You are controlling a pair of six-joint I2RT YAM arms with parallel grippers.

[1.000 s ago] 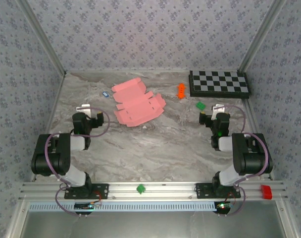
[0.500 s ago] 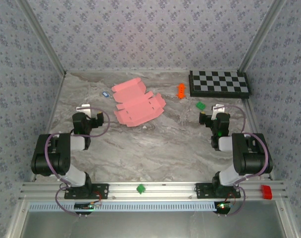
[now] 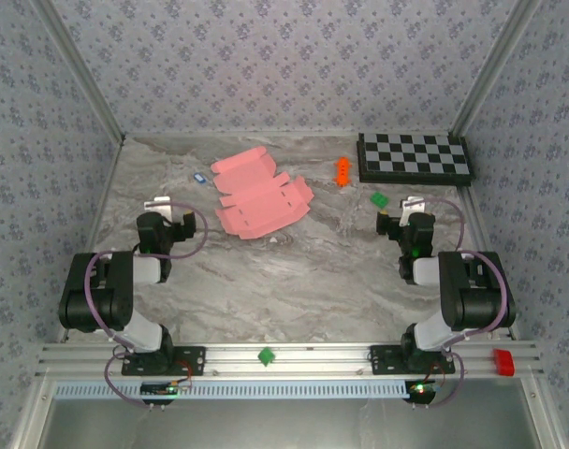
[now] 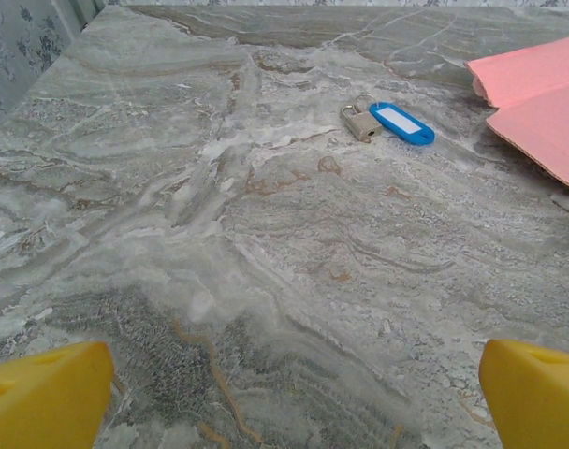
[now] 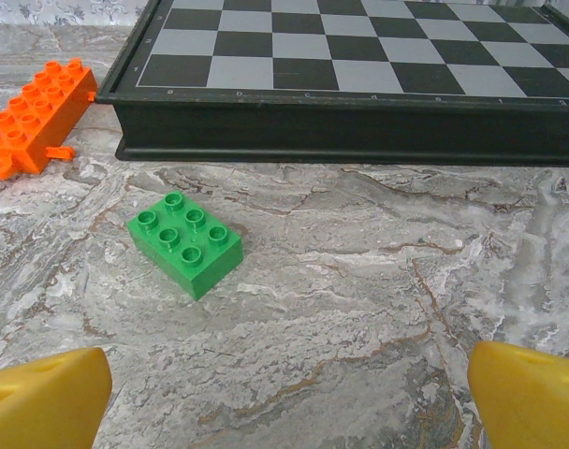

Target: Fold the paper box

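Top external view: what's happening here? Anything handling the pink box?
Nothing is being handled. The flat pink die-cut card box sheet lies unfolded on the grey marble table, slightly left of centre, no pincer touching it. The left pincer is open and empty over bare table, short of a blue key tag. The right pincer is open too, facing a green toy brick near a black-and-white chessboard.

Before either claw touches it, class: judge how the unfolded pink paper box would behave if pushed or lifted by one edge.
The paper box looks like thin unfolded card, so it would probably flop at its creases when lifted. Spread on the smooth table, it may slide rather than fold when pushed.
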